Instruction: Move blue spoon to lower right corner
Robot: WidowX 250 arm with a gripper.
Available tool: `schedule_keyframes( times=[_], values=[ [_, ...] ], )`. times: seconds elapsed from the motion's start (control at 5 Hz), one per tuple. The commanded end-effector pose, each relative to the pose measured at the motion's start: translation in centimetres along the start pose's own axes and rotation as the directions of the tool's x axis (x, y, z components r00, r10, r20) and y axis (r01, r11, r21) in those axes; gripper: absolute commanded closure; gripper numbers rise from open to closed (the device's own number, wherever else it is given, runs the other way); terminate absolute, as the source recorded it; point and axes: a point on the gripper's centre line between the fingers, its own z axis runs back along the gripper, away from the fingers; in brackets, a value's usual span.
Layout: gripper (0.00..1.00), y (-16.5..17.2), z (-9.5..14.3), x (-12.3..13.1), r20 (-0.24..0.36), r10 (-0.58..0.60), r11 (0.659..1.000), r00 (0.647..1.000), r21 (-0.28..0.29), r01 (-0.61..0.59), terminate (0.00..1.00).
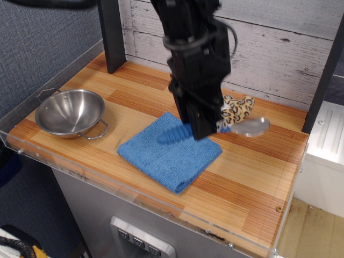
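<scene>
Gripper (207, 129) is clamping the blue spoon (177, 133) mid-handle | spoon is hanging level in the air above the blue cloth (169, 153) | progress: lifted, roughly midway | remaining: carrying toward five o'clock, setting down at lower right corner (271, 212)

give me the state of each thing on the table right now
gripper: shut on the spoon, above the table
spoon: held in the air, roughly level, over the cloth
cloth: folded, lying flat
bowl: upright, empty
leopard toy: lying on the table, partly hidden by the gripper
</scene>
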Motion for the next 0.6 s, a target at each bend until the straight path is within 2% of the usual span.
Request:
schedule_keyframes(
  times=[0.0,0.2,0.4],
  values=[
    [1.00,-1.4,-1.8,-1.2,-0.003,-0.124,0.992,0.992,-0.005,0.124,0.00],
    [1.00,-2.1,-3.3,-1.8,-0.030,-0.170,0.985,0.985,-0.010,0.170,0.00],
    [1.00,-2.6,-5.1,-2.2,-0.032,-0.203,0.979,0.979,-0.041,0.201,0.00]
  ],
)
